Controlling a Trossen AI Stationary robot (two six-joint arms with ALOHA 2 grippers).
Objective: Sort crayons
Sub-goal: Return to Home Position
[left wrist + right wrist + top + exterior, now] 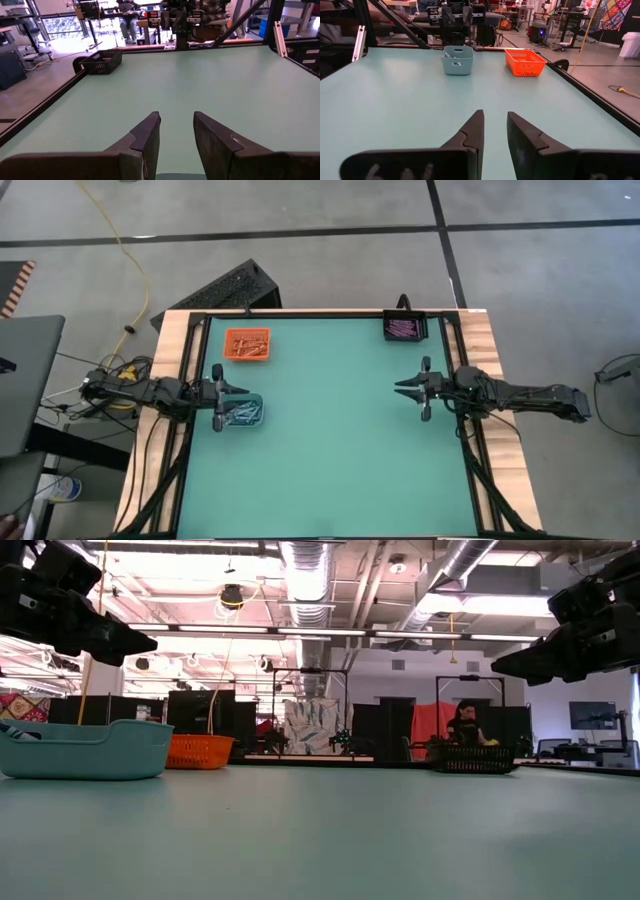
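Observation:
The crayons lie in three small trays on the green table. Pale crayons [247,343] fill the orange tray [229,356] at the far left, blue-grey crayons [241,416] lie in the teal tray [258,408] at the left, and purple crayons [403,329] lie in the black tray [405,315] at the far right. My left gripper [247,390] hangs level above the teal tray's far rim, pointing right, open and with nothing in it [176,116]. My right gripper [399,387] hangs level at the right side, pointing left, narrowly open and with nothing in it [495,114].
The green table top [330,450] lies bare between the two grippers and toward the near edge. A black frame rail [466,430] borders the mat, with wooden edges outside it. A person [465,725] sits in the room beyond the table.

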